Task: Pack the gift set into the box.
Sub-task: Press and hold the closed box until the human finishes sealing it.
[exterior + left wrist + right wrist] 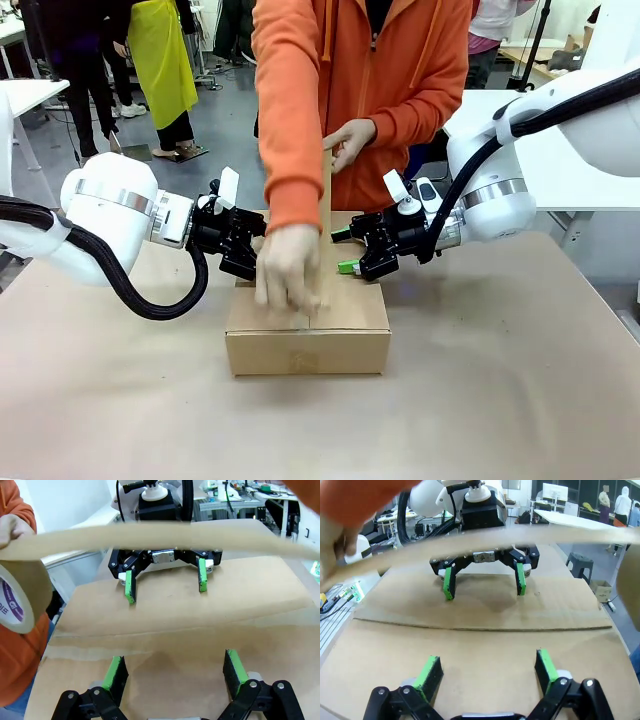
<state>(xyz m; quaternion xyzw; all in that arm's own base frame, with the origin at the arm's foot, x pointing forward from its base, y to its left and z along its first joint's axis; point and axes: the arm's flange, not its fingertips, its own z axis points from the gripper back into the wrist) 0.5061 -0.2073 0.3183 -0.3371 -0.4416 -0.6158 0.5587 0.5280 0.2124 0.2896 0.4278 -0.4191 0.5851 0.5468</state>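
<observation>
The box (308,320) stands mid-table with its top flaps folded down flat; the gift set is hidden. My left gripper (240,250) is open at the box's left top edge, fingertips (116,672) down on a flap. Facing it from the right, my right gripper (348,252) is open too, its pads (546,667) resting on the other flap. The left wrist view has the right gripper (166,580) across the seam, and the right wrist view has the left gripper (484,580). Above the seam, a person stretches a tape strip (325,200) between both hands.
The person in an orange top stands at the far edge, one hand (288,265) holding the tape's end above the box top, the other (350,140) raised. A tape roll (15,595) is held at the far side of the box. The table (500,400) around the box is bare.
</observation>
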